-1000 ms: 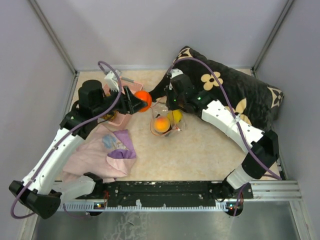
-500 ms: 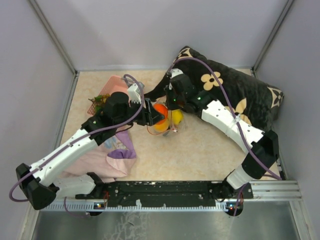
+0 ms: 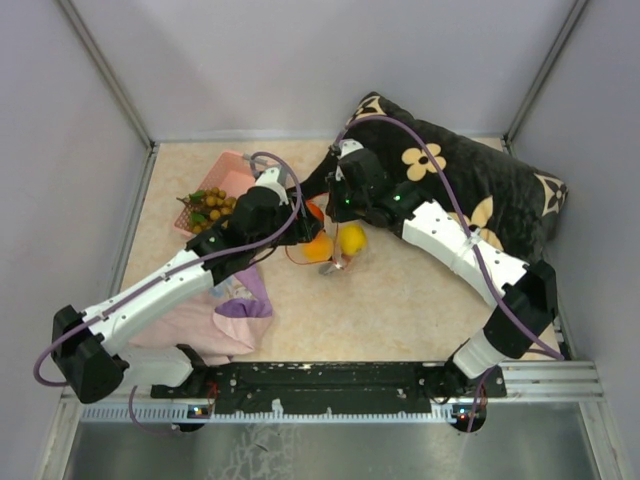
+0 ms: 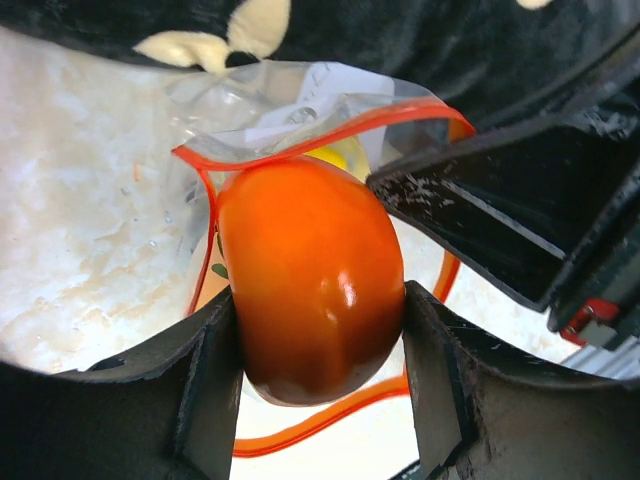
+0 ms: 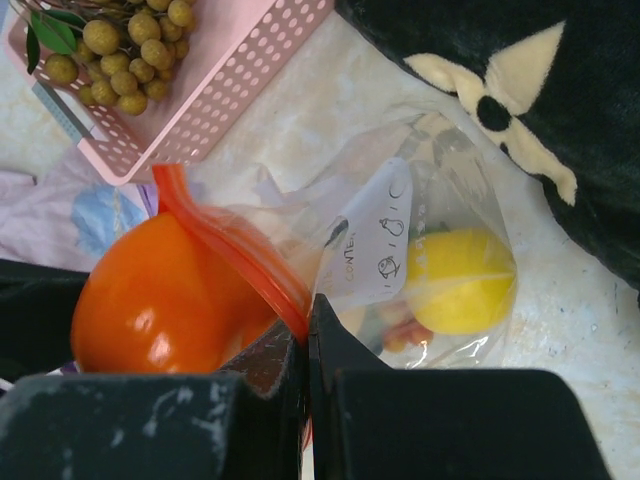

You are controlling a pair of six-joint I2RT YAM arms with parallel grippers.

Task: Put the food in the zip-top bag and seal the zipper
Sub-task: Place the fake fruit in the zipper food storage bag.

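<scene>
Beige desk, grey walls all round, pretty cramped setup. Left jaws are clamped on the orange persimmon, one finger on each side, holding it right at the mouth of the bag. It looks partway over the rim, not dropped in. Right jaws are pinched together on the bag's edge, right on the orange-red zipper strip, propping the mouth open so the strip bows into a loop around the persimmon.

Inside the bag there's a yellow fruit sitting at the bottom, plus something small and reddish under it that I can't make out. From the top camera a second orange fruit seems to be in there too.

Further out, the olive grapes sit in the pink basket, so those haven't gone in. Purple grapes I can't spot anywhere. Black flowery pillow behind, pink cloth on the left.

So I'd call it roughly halfway: persimmon needs releasing, grapes need loading, zipper is wide open.
</scene>
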